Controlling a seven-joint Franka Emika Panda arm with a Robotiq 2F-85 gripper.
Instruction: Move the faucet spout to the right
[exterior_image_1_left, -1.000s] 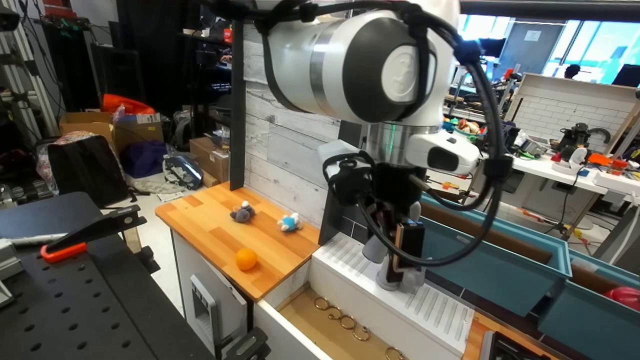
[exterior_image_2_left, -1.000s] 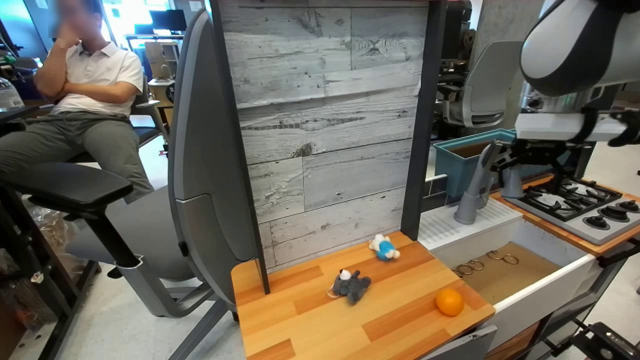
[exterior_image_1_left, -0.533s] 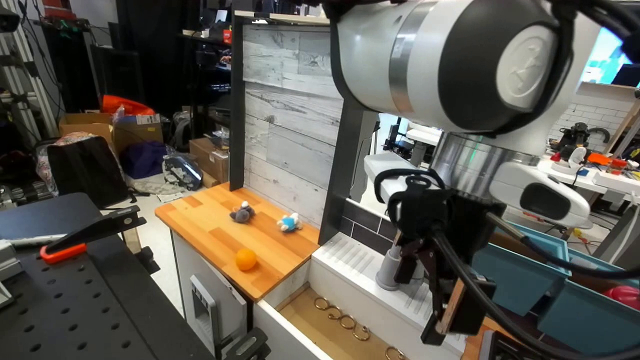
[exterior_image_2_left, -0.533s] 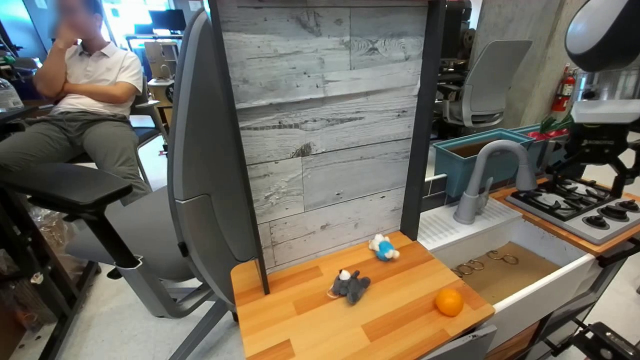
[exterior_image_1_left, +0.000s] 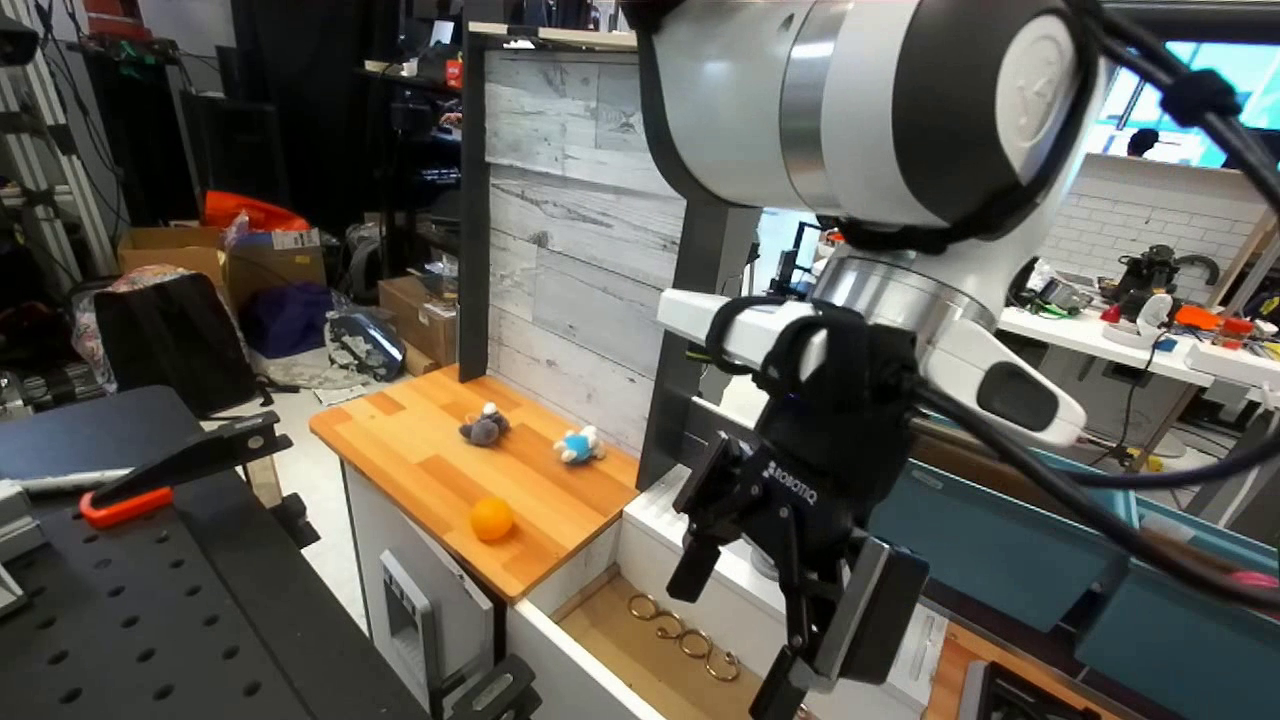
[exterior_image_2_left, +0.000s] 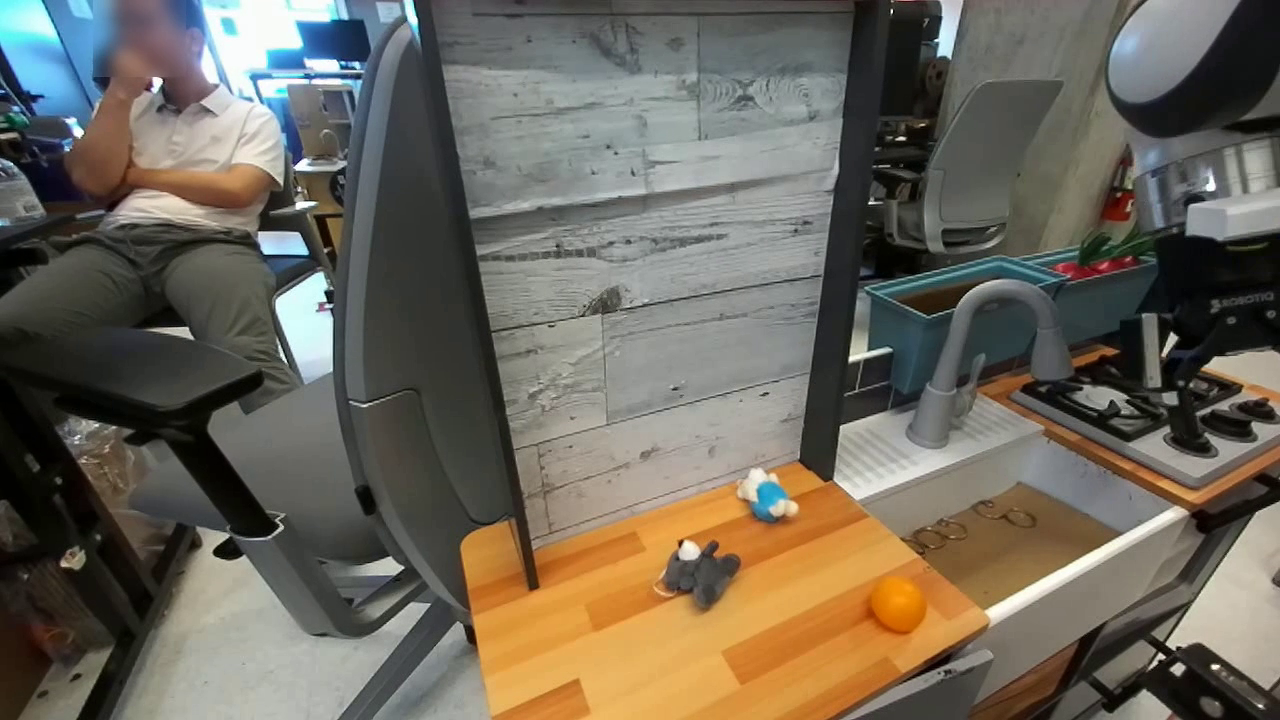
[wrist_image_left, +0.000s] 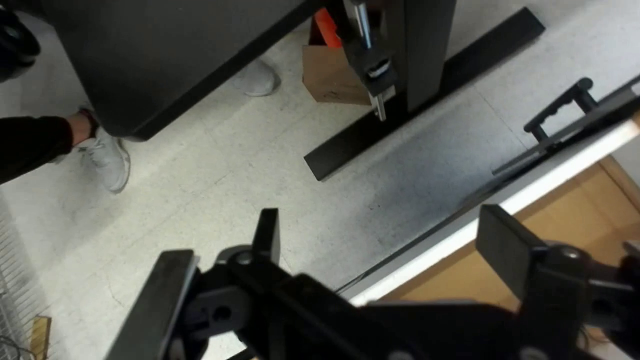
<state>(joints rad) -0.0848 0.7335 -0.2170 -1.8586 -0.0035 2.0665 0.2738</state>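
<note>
The grey faucet spout (exterior_image_2_left: 956, 345) arches above the sink's back ledge in an exterior view, its outlet pointing down on the stove side. In an exterior view most of the spout is hidden behind my gripper; only a bit of its grey base (exterior_image_1_left: 763, 563) shows. It is not in the wrist view. My gripper (exterior_image_1_left: 737, 640) is open and empty, tilted, in the air over the sink's side, apart from the spout. It shows at the right in an exterior view (exterior_image_2_left: 1168, 392), in front of the stove. Its spread fingers (wrist_image_left: 380, 220) hold nothing in the wrist view.
The sink basin (exterior_image_2_left: 1075, 545) holds several metal rings. A stove (exterior_image_2_left: 1190, 440) stands beside it. Teal bins (exterior_image_2_left: 905, 350) stand behind. An orange ball (exterior_image_2_left: 898, 604) and two small plush toys lie on the wooden counter (exterior_image_2_left: 640, 660).
A second ago my gripper was at the spout; it has backed away and tilted, and its fingers show wide apart. The spout's outlet has swung a little toward the stove, then stayed still.
</note>
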